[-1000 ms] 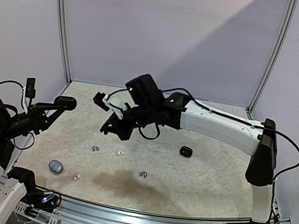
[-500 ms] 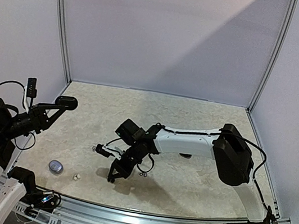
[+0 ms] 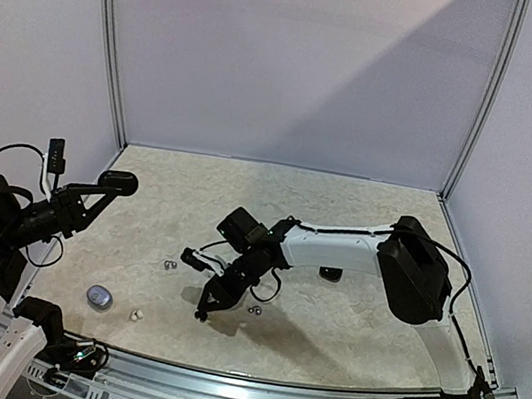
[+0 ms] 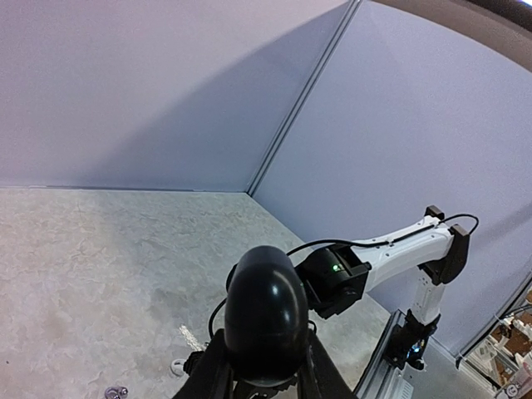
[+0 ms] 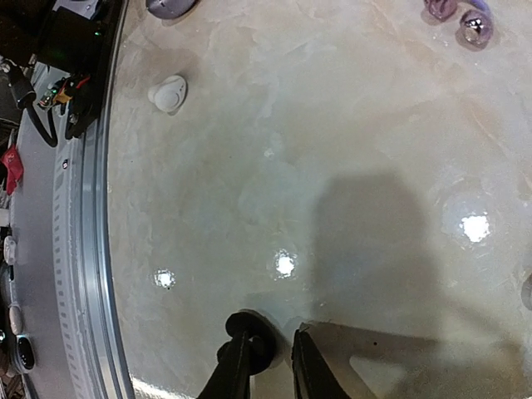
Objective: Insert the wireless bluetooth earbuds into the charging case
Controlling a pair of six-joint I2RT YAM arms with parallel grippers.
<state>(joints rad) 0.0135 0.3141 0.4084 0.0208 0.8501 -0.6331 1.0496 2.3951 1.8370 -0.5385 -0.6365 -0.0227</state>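
The black pair is your closest set of buds. A silver pair lies on the table (image 3: 377, 329) just to the right of the right gripper (image 3: 200, 313), apart from it. The white bud (image 3: 136, 315) lies to that gripper's left, near the front edge, with the grey case (image 3: 99, 297) just beyond it on the same side. A second silver pair (image 3: 169, 265) lies left of the gripper and farther back.

Your right gripper points down at the table, tips at or just above the surface. In the right wrist view its fingers (image 5: 239, 357) stand a little apart, released, and part of a black bud shows in the narrow gap. The round black shapes at one finger are the black buds, not the tip itself. In that view the white bud sits up near the rail (image 5: 83, 249), and the second silver pair is in the top right corner, both well clear of the fingers.

Your left gripper (image 3: 112, 182) hangs high at the left side, well apart from every bud. It is clenched on a black case (image 4: 264, 307), whose rounded shell rises between the two fingers in the left wrist view. A second black case (image 3: 331, 272) lies on the table behind the right arm, partly hidden by it.
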